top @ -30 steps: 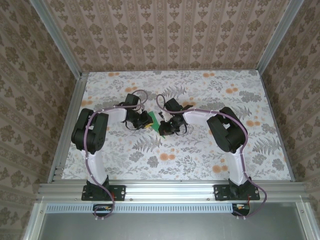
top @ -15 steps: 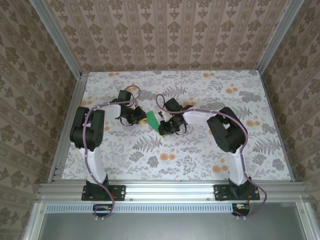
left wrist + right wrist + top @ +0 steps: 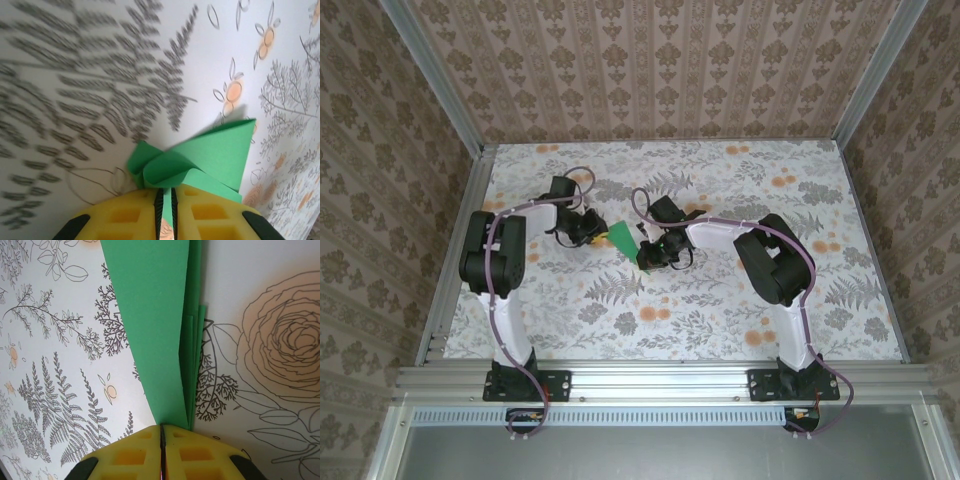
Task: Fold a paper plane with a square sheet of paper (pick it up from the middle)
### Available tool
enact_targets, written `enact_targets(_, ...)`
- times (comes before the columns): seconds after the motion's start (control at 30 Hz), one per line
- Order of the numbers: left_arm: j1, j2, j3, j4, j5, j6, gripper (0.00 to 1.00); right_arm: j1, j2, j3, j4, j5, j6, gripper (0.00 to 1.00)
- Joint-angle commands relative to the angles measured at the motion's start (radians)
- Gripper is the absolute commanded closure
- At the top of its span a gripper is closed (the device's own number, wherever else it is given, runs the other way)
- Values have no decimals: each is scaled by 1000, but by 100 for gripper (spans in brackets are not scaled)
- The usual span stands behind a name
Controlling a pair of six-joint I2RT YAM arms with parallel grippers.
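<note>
Two grippers pinch one folded green paper [image 3: 623, 238] from opposite sides, near the middle of the floral tabletop [image 3: 720, 310]. On the left, the left gripper [image 3: 589, 229] has its yellow fingers [image 3: 125, 217] drawn almost together on a crumpled, bunched end of the paper, with thin green layers filling the narrow slit between them. A pointed flap fans out beyond the fingertips. The left arm [image 3: 492, 262] rises from its base, bends at a raised elbow by the table's left edge, and reaches its forearm rightward to the centre. On the right, the right gripper [image 3: 648, 252] presses its yellow fingers [image 3: 130, 455] tight on the paper's narrow end. From there a long tapering panel runs away, with several stacked layers along one side. The right arm [image 3: 775, 258] mirrors the left, with its elbow raised and its forearm stretched leftward.
</note>
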Motion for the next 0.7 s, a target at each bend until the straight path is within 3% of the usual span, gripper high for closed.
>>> enact_targets(0.0,54,43,38,6,-141,59,82,-10,72,-60,-182,132,-18,90)
enact_targets(0.47,76,92,154,-80,-194,106,82,-10,58,-76,-165,157,-11,90)
enact_targets(0.67,82,11,164,-101,-222,111,80,-4,12,-69,-136,136,-2,88)
